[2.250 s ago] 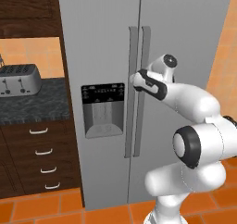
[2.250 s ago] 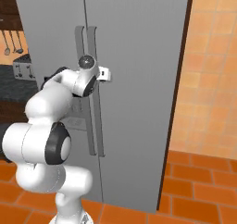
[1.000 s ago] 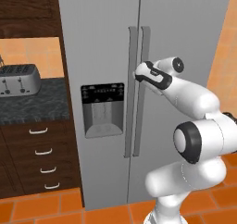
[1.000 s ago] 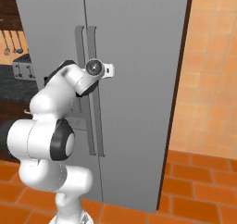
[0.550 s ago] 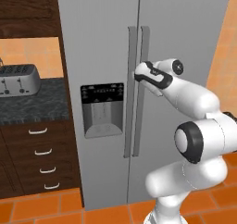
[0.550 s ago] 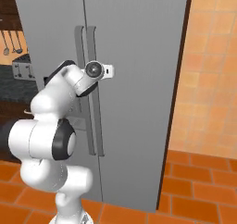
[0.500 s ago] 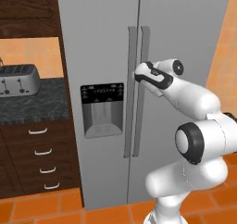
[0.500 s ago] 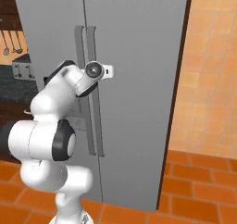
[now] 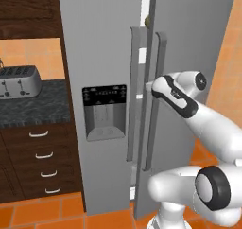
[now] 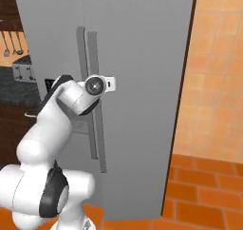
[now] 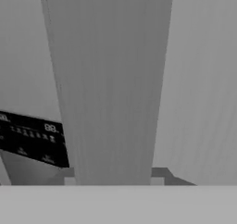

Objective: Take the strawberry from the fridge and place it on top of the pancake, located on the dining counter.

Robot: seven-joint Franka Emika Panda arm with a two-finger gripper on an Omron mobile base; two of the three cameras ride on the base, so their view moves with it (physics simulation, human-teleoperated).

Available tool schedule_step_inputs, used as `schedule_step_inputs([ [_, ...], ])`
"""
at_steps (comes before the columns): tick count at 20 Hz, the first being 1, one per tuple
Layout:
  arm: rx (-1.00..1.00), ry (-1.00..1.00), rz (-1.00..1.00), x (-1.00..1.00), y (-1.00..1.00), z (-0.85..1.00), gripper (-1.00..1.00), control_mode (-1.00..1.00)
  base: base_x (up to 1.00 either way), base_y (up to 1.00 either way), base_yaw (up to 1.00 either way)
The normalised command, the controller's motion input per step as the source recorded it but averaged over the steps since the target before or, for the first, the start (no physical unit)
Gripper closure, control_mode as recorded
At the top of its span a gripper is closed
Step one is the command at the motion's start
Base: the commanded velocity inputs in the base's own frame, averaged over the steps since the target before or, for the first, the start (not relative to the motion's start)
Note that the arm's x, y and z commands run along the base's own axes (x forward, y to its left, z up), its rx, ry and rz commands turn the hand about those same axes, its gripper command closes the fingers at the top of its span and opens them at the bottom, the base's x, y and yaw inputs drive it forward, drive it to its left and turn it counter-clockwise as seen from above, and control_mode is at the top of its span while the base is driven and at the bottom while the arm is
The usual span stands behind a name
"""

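Note:
The grey two-door fridge (image 9: 104,43) fills the middle of the left base view, its black dispenser panel (image 9: 104,96) in the left door. My gripper (image 9: 152,86) is shut on the right door's long vertical handle (image 9: 158,62). That door stands a crack ajar, with a bright slit at its top edge. In the hand view the handle (image 11: 111,79) runs up the middle between my fingertips (image 11: 69,180). In the right base view my hand (image 10: 95,85) sits against the handle (image 10: 95,129). The strawberry is hidden inside the fridge. The pancake and the dining counter are out of view.
A toaster (image 9: 19,81) stands on the dark speckled counter (image 9: 33,107) left of the fridge, above wood drawers (image 9: 42,157). An orange tiled wall (image 10: 213,81) rises right of the fridge, and utensils (image 10: 12,43) hang at the far left.
The jaws have closed onto the right door's handle. My hand has drawn back a little to the right, and the door has come slightly ajar.

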Motion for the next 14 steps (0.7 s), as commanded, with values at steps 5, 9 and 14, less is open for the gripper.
schedule_step_inputs([
  [5, 0.00, 0.00, 0.00, -0.92, -0.58, 0.18, -1.00, -1.00, 0.00, 0.00, 0.00],
  [9, -0.07, 0.01, 0.00, -0.07, -0.05, -0.04, -1.00, -1.00, 0.00, 0.00, 0.00],
  [14, 0.00, 0.00, 0.00, -0.29, -0.57, 0.00, -1.00, -1.00, 0.00, 0.00, 0.00],
])
